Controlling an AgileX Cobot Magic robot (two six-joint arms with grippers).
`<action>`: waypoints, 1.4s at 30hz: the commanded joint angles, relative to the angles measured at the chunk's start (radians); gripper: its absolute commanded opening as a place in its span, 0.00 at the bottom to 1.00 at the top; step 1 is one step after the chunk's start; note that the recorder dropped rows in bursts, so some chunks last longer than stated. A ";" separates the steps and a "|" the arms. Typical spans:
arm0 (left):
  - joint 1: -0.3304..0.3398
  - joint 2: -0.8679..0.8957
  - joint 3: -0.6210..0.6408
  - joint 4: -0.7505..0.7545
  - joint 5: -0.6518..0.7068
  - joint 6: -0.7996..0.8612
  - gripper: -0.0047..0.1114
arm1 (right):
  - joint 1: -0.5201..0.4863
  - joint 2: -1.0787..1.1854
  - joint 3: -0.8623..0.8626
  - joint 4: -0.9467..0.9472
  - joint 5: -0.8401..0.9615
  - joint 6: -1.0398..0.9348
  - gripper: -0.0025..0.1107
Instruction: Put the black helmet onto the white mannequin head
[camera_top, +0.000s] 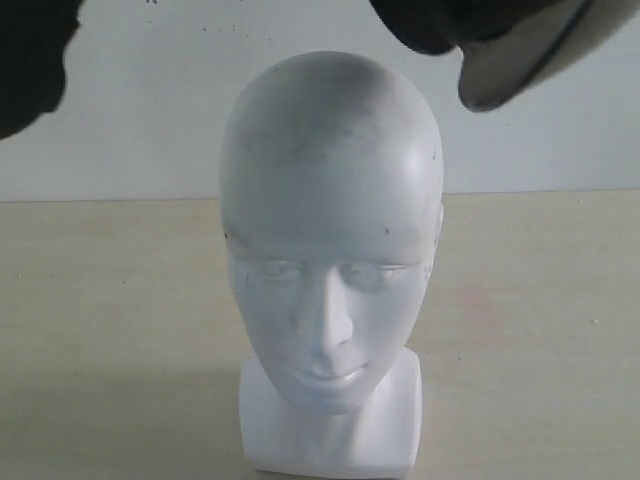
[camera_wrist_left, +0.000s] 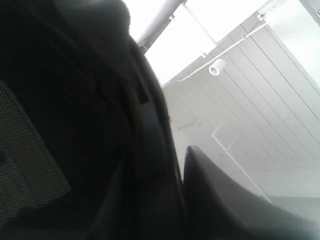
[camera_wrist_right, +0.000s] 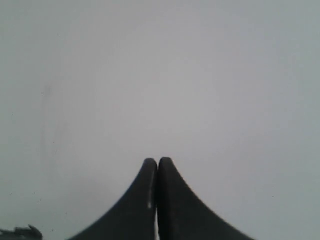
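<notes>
Exterior view: the black helmet hangs off-centre above the white mannequin head and lowering it could topple the head; right tool clenched empty, left tool cannot be told.

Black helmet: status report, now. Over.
Matte black visored helmet aloft, above-right of smooth white mannequin head. Right pincer shut, empty. Left pincer beside helmet lining, grip unclear. Nothing between them.
</notes>
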 joint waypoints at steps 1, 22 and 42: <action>-0.029 0.022 -0.022 -0.080 -0.080 0.026 0.08 | -0.005 0.053 -0.127 -0.011 0.114 -0.077 0.02; -0.092 -0.053 0.096 -0.106 -0.080 0.139 0.08 | 0.092 0.161 -0.186 0.400 0.319 -0.487 0.02; -0.132 -0.088 0.222 -0.270 -0.080 0.305 0.08 | 0.092 0.139 -0.186 0.534 0.678 -0.449 0.02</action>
